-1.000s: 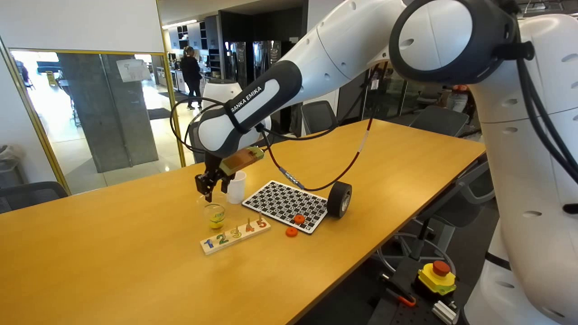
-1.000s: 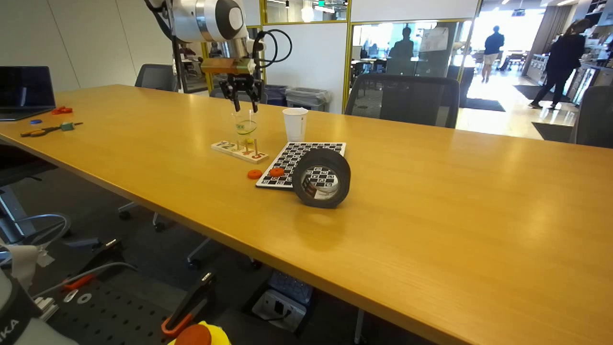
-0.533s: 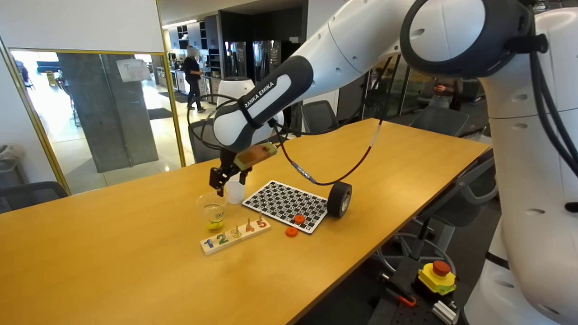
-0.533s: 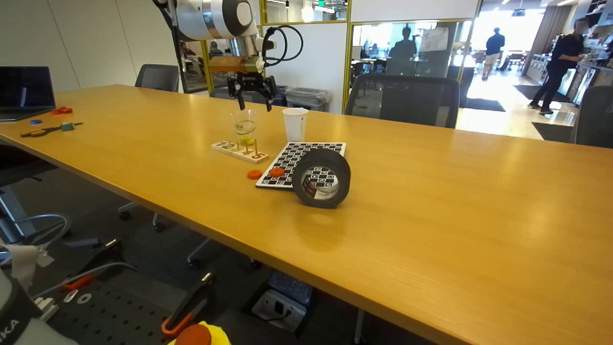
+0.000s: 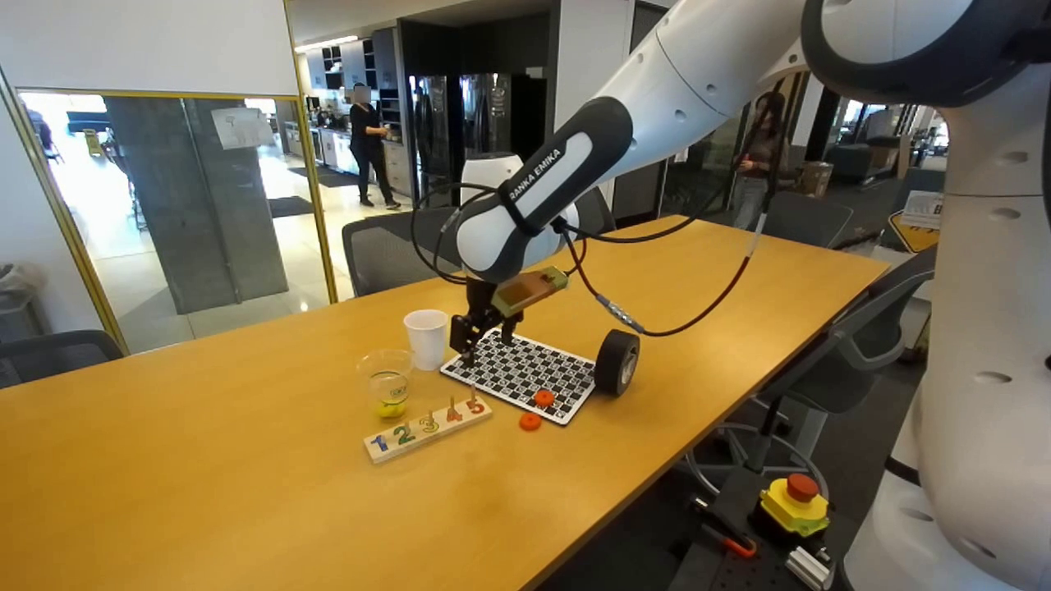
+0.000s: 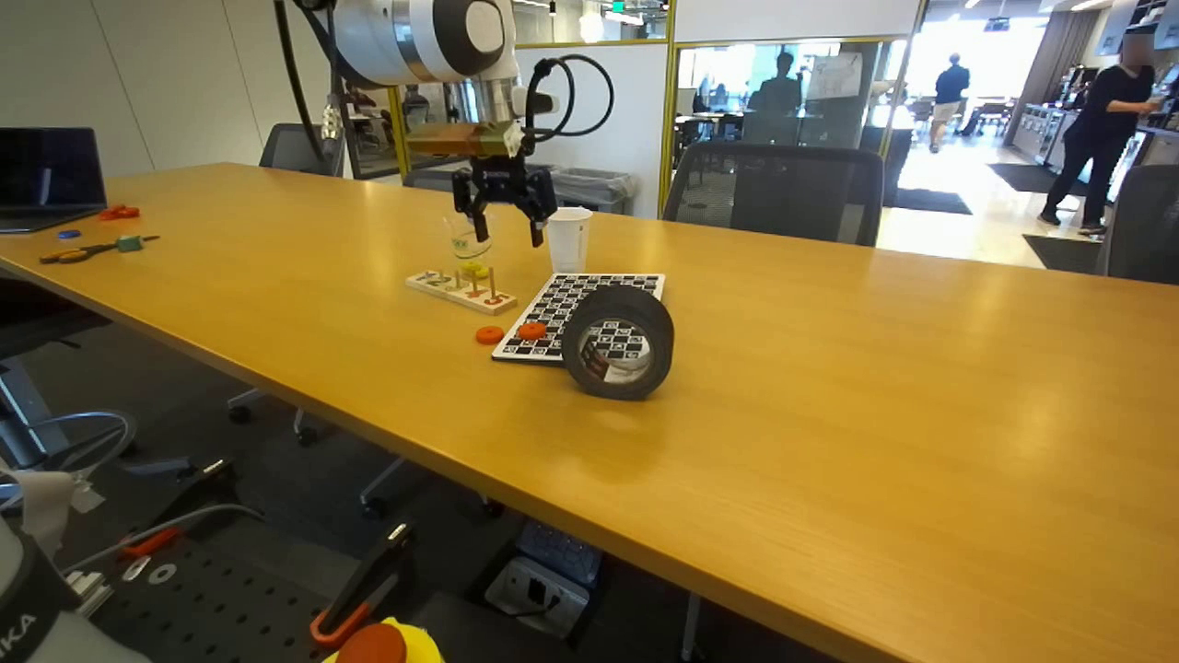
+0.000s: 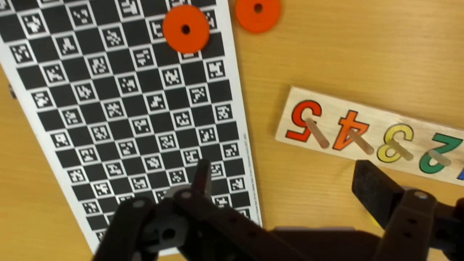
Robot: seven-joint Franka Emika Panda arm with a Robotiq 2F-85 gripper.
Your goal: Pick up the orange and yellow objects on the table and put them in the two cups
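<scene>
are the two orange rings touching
Apart: in the wrist view, one orange ring lies on the checkered board, the other orange ring beside it, with the board's white edge showing between them.

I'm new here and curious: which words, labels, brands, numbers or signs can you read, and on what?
"RANKA EMIKA", possibly more under black strap: robot arm
"KA", cut off by an exterior view's edge: arm segment
"1", "2", "3", "4", "5": wooden peg board
Too small or blurred: marks on clear cup, black tape roll, checkered board's edge, paper sheet, yellow sign.
</scene>
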